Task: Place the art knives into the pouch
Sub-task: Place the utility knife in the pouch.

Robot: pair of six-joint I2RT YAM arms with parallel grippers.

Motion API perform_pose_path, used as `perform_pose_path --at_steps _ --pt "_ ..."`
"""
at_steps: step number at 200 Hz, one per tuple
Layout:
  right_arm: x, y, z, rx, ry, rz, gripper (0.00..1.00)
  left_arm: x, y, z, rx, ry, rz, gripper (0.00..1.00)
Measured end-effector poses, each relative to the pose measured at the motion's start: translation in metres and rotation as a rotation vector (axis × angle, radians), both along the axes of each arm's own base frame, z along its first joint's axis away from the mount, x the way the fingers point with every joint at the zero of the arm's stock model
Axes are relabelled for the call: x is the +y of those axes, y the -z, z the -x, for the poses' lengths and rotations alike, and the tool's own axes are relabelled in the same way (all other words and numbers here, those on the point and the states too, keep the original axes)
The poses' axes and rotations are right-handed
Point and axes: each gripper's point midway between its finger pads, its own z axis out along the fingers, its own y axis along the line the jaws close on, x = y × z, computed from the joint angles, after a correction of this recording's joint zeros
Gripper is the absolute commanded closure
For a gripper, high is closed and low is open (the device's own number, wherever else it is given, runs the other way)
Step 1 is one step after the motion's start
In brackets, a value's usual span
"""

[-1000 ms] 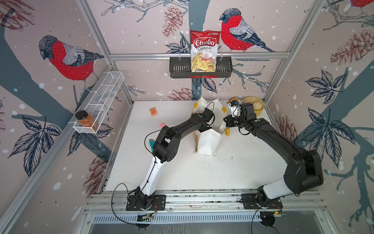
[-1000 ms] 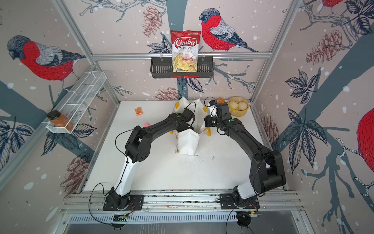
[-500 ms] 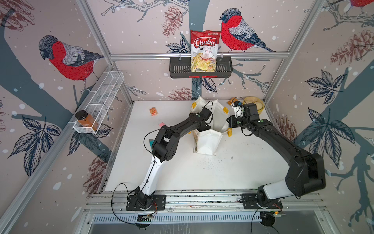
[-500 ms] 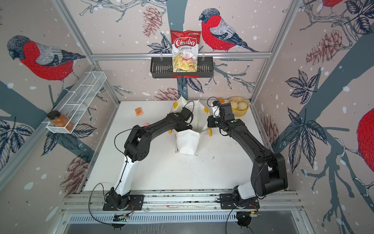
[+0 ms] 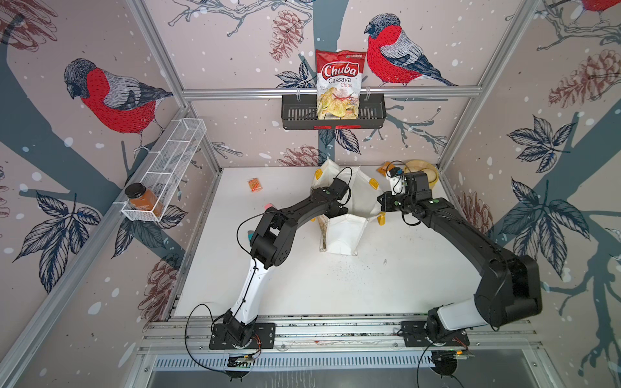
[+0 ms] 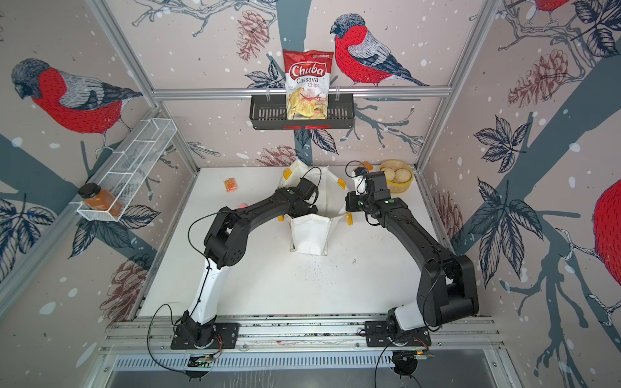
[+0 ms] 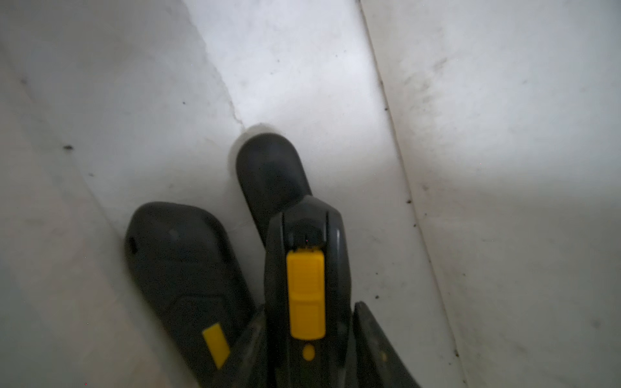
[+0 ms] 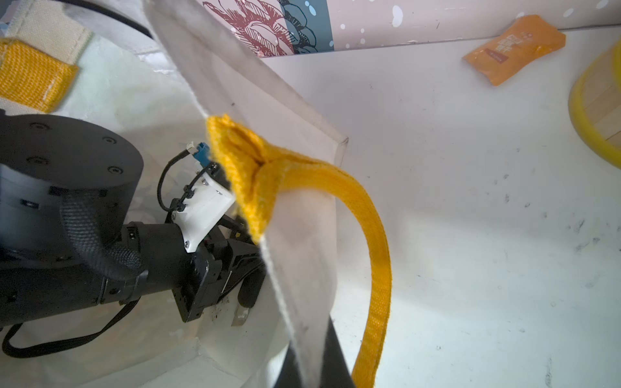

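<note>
Left wrist view: left gripper (image 7: pixel 218 181) inside the pouch (image 7: pixel 504 134), jaws parted, art knife (image 7: pixel 305 285) resting against one finger, while the right gripper (image 8: pixel 312 362) clamps the pouch's right rim.

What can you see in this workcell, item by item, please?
bag: one, white and yellow, back middle
tools: at least two, a knife among them, black and yellow, inside the bag
bowl: one, yellow, back right corner
packets: two, orange, back left and beside the bowl
scraps: two, pink, teal, left of the bag
chips: one, red, in the black wall basket
jar: one, amber, in the white wire rack
left gripper: one, black, inside the bag
right gripper: one, black, gripping the bag's rim
</note>
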Motion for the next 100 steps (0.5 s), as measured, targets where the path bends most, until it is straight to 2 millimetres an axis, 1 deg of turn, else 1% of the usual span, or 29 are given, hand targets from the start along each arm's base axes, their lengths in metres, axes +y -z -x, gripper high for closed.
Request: perform_pose_path --at_steps 36,57,100 --pt "0.002 0.001 0.003 0.010 -0.009 -0.002 1.00 0.005 -0.003 0.004 -0.004 0.005 -0.008 0.42" --pt "0.004 0.002 0.003 0.011 -0.013 -0.002 1.00 0.007 -0.010 0.005 -0.015 0.003 -0.010 0.42" --pt "0.012 -0.001 0.005 -0.002 -0.030 -0.003 1.00 0.008 -0.024 -0.001 -0.053 -0.002 -0.015 0.41"
